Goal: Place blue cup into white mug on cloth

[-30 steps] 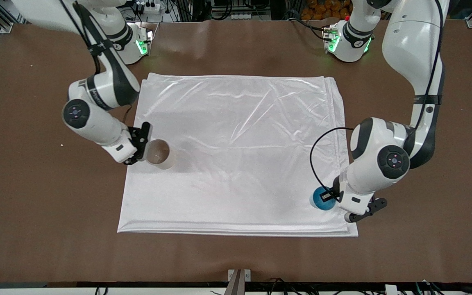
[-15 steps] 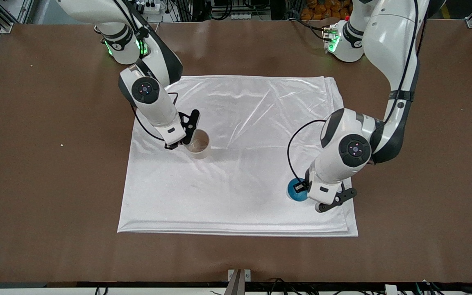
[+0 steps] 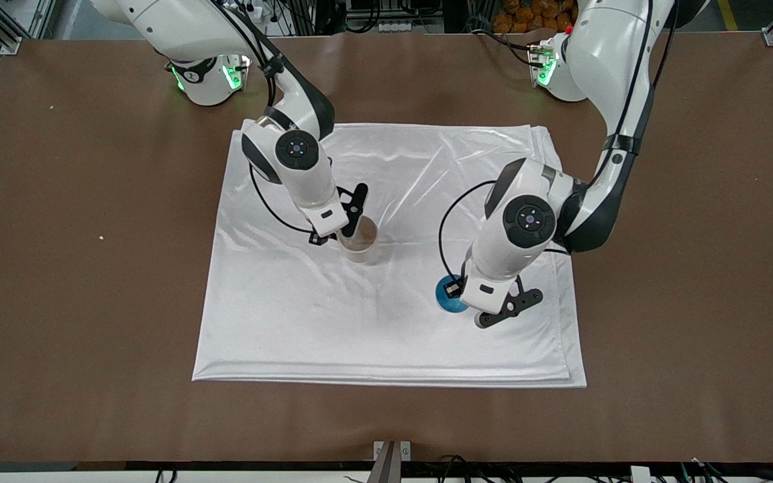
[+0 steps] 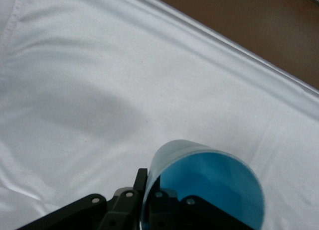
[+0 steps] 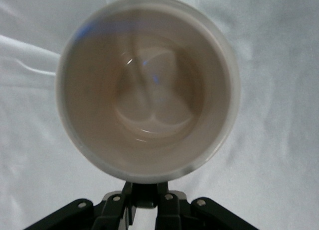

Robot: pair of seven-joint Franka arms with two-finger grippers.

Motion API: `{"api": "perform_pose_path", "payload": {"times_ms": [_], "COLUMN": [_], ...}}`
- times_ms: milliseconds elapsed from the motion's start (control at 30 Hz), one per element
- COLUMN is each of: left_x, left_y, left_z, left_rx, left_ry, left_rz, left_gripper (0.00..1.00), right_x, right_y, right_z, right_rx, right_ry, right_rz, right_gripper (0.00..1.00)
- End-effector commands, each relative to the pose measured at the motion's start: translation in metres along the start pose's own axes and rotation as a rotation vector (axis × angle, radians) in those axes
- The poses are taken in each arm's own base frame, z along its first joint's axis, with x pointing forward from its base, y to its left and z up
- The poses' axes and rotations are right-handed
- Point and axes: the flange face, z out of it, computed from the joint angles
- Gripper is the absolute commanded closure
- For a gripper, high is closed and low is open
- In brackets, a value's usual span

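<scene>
**Two arms bring cup and mug together over the cloth**

The cloth (image 3: pixel 386 315), a white satiny sheet spread on the brown table (image 3: pixel 58 268), serves as the landmark. The right gripper (image 3: pixel 343 231) is over the middle of the cloth, toward the right arm's end, with its fingers clamped on the rim of the white mug (image 3: pixel 359 240). The right wrist view shows the white mug (image 5: pixel 148 88) mouth-up and empty, its wall pinched at the edge nearest the camera. A rim grip of this kind leaves the opening unobstructed, which is probably why it is used: the mug must receive another vessel from above.

The left gripper (image 3: pixel 466 295) is over the cloth toward the left arm's end, its fingers closed on the wall of the blue cup (image 3: pixel 450 298). In the left wrist view the blue cup (image 4: pixel 204 187) is seen open-mouthed, with one finger inside the rim and one outside, and the cloth (image 4: pixel 124 80) lies beneath it. The cup is held clear of the cloth; whether the mug touches the cloth or hangs just above it cannot be told.

Cup and mug are apart, with bare cloth between them. The cup is not yet in the mug; it must first be centred over the mug's mouth.
</scene>
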Motion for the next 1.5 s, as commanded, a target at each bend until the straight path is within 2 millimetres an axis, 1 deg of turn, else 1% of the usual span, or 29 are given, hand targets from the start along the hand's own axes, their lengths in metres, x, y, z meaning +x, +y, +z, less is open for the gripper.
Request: {"api": "perform_pose_path", "payload": {"times_ms": [0,33,100,233,267,367,467,533,567,633,667,700,733,767,800,867,933,1033,1200,1233,1267,1333,1400,1433,1467], "left_x": [-0.028,-0.033,-0.040,-0.053,-0.054,-0.068,-0.076,-0.083,-0.084,-0.085,-0.086,-0.090,-0.095,-0.097,-0.097,-0.098,-0.099,-0.102,-0.107,-0.109,-0.111,-0.114,-0.117,-0.118,-0.119], "left_y": [0.016,0.019,0.023,0.031,0.032,0.040,0.045,0.049,0.049,0.050,0.050,0.052,0.054,0.055,0.055,0.054,0.055,0.056,0.059,0.060,0.061,0.063,0.064,0.065,0.065], "left_z": [-0.006,-0.005,-0.006,-0.004,-0.005,-0.003,-0.003,-0.003,-0.003,-0.003,-0.003,-0.003,-0.005,-0.005,-0.005,-0.006,-0.004,-0.004,-0.005,-0.005,-0.004,-0.005,-0.005,-0.005,-0.005], "left_rx": [-0.003,-0.003,-0.003,-0.001,-0.003,0.001,0.000,0.002,0.002,0.003,0.003,0.004,0.003,0.005,0.012,0.018,0.019,0.019,0.018,0.018,0.018,0.016,0.016,0.016,0.016], "left_ry": [-0.016,-0.017,-0.017,-0.020,-0.019,-0.020,-0.019,-0.019,-0.019,-0.018,-0.018,-0.019,-0.020,-0.022,-0.023,-0.025,-0.025,-0.027,-0.027,-0.027,-0.027,-0.026,-0.026,-0.027,-0.027], "left_rz": [-0.010,-0.009,-0.011,-0.010,-0.012,0.005,0.011,0.010,0.009,0.007,0.008,0.014,0.019,0.020,0.017,0.007,0.004,0.001,0.003,0.007,0.010,0.015,0.014,0.016,0.017], "left_gripper": [1.00,1.00,1.00,1.00,1.00,1.00,1.00,1.00,1.00,1.00,1.00,1.00,1.00,1.00,1.00,1.00,1.00,1.00,1.00,1.00,1.00,1.00,1.00,1.00,1.00], "right_x": [0.017,0.020,0.024,0.027,0.027,0.028,0.030,0.029,0.028,0.029,0.027,0.027,0.027,0.027,0.027,0.025,0.025,0.023,0.018,0.017,0.015,0.010,0.005,0.001,-0.001], "right_y": [-0.003,-0.008,-0.012,-0.013,-0.014,-0.014,-0.018,-0.016,-0.016,-0.015,-0.014,-0.013,-0.013,-0.013,-0.013,-0.011,-0.009,-0.007,-0.004,-0.004,-0.003,0.002,0.010,0.015,0.019], "right_z": [0.011,0.013,0.017,0.025,0.026,0.026,0.028,0.030,0.030,0.030,0.030,0.030,0.030,0.030,0.029,0.029,0.028,0.018,-0.002,-0.007,-0.012,-0.020,-0.026,-0.030,-0.033], "right_rx": [-0.027,-0.031,-0.040,-0.057,-0.062,-0.065,-0.065,-0.064,-0.064,-0.066,-0.065,-0.066,-0.070,-0.073,-0.074,-0.075,-0.078,-0.086,-0.098,-0.098,-0.101,-0.105,-0.110,-0.114,-0.117], "right_ry": [-0.014,-0.018,-0.019,-0.008,-0.010,-0.013,-0.012,-0.010,-0.010,-0.009,-0.011,-0.011,-0.013,-0.014,-0.013,-0.014,-0.016,-0.018,-0.037,-0.050,-0.059,-0.067,-0.065,-0.061,-0.058], "right_rz": [-0.008,-0.013,-0.017,-0.038,-0.044,-0.050,-0.057,-0.056,-0.054,-0.056,-0.057,-0.056,-0.061,-0.064,-0.064,-0.059,-0.060,-0.054,-0.019,-0.015,-0.010,0.001,0.011,0.018,0.026], "right_gripper": [1.00,1.00,1.00,1.00,1.00,1.00,1.00,0.99,0.96,0.86,0.83,0.78,0.71,0.67,0.65,0.57,0.54,0.45,0.46,0.44,0.40,0.23,0.04,0.00,0.00]}}
